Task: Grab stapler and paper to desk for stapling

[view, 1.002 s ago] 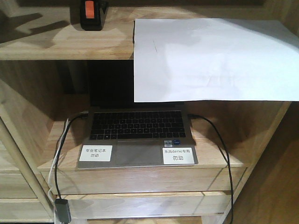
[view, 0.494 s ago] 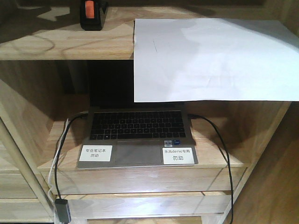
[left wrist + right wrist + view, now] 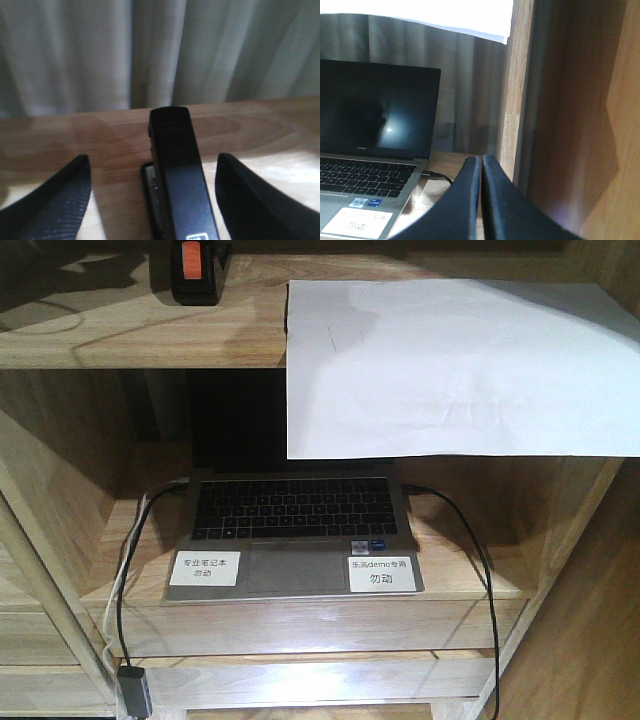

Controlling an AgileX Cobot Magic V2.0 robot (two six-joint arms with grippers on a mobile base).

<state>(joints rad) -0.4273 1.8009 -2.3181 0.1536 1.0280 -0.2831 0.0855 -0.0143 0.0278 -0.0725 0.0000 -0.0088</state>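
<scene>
As wrist views alone show, left pincer (image 3: 152,160) straddling stapler (image 3: 177,190), right pincer (image 3: 481,160) closed

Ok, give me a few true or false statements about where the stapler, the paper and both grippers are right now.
The fingers of the left gripper stand open on either side of the stapler. True.
The fingers of the right gripper are spread wide. False: the right gripper has them pressed together, holding nothing.
The paper overhangs the front edge of the upper shelf. True.
The lid of the laptop is closed. False: the laptop is open, its screen dark.
</scene>
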